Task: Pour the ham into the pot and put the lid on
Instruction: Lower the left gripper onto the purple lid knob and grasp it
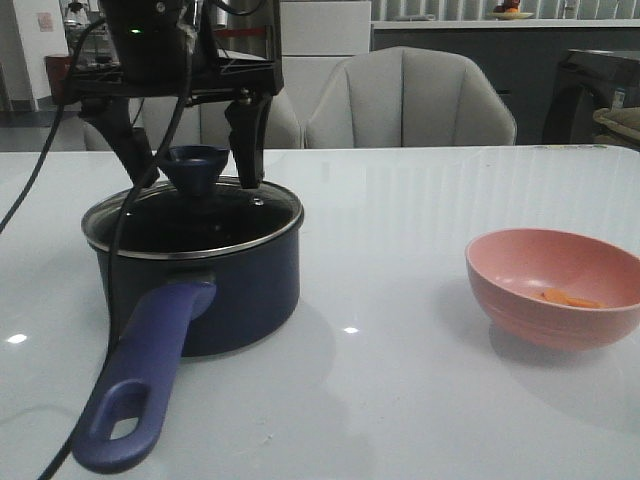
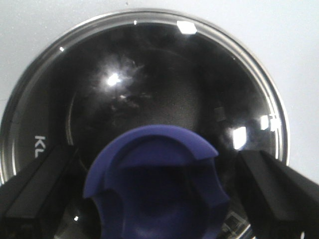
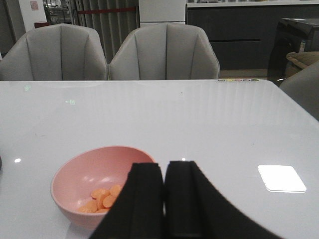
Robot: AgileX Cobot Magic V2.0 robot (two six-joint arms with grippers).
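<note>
Glass lid (image 1: 195,215) is seated on the pot (image 1: 200,285) at the left; being fragile and slick, it is best taken by its knob (image 2: 157,181), which is straddled by the left gripper's (image 1: 192,160) spread fingers. Ham (image 3: 102,198) is kept in the bowl (image 3: 94,172); the right gripper (image 3: 164,199) is closed on its rim, holding it.

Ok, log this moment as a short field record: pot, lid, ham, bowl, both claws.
pot: on the table, left side, handle toward the camera
lid: seated on the pot
ham: orange pieces in the pink bowl, not poured
pink bowl: held up off the table, slightly tilted, right of the pot
left claw: open, fingers either side of the lid's knob, not touching it
right claw: shut on the bowl's rim, holding it
</note>
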